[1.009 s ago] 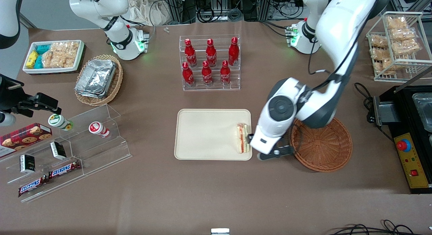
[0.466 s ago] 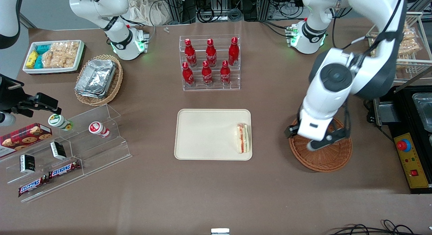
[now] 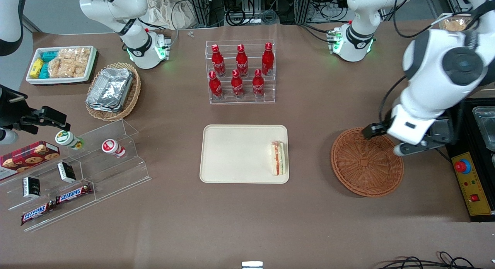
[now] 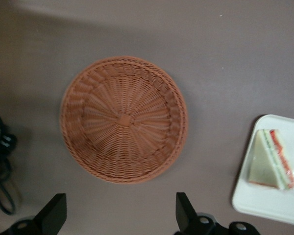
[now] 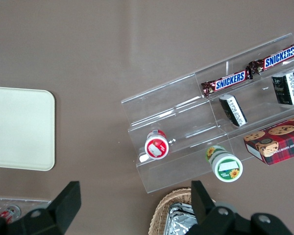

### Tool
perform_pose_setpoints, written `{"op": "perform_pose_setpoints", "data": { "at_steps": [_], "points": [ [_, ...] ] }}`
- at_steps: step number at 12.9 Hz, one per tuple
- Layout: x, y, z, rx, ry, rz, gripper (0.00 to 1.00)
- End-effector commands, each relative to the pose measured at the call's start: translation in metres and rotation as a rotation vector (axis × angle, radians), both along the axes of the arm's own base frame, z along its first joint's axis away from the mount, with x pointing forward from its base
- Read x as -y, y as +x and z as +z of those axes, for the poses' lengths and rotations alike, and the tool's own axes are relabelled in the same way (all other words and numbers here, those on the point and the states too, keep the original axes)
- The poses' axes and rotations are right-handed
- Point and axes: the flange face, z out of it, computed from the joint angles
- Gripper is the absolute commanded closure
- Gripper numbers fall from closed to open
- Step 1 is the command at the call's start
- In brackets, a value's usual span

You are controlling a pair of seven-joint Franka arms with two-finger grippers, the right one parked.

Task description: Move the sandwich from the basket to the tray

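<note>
The sandwich (image 3: pixel 279 158) lies on the tray (image 3: pixel 232 153), at the edge nearest the basket (image 3: pixel 366 161), and nothing is touching it. A second ago the hand (image 3: pixel 384 140) was right beside it; now it has pulled away and risen, hanging above the basket's rim toward the working arm's end of the tabletop (image 3: pixel 309 222), its fingers (image 4: pixel 53 214) spread wide and holding nothing. The basket sits bare, so the move looks finished
</note>
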Motion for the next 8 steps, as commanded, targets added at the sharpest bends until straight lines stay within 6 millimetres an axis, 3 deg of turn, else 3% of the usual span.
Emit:
{"op": "perform_pose_setpoints", "data": {
  "at_steps": [1, 4, 8],
  "points": [
    [-0.043, -0.011, 0.017, -0.031, 0.002, -0.079, 0.00],
    [-0.093, -0.004, 0.047, -0.055, -0.071, -0.131, 0.00],
    [-0.102, 0.003, 0.052, -0.092, -0.075, -0.147, 0.00]
  ]
}}
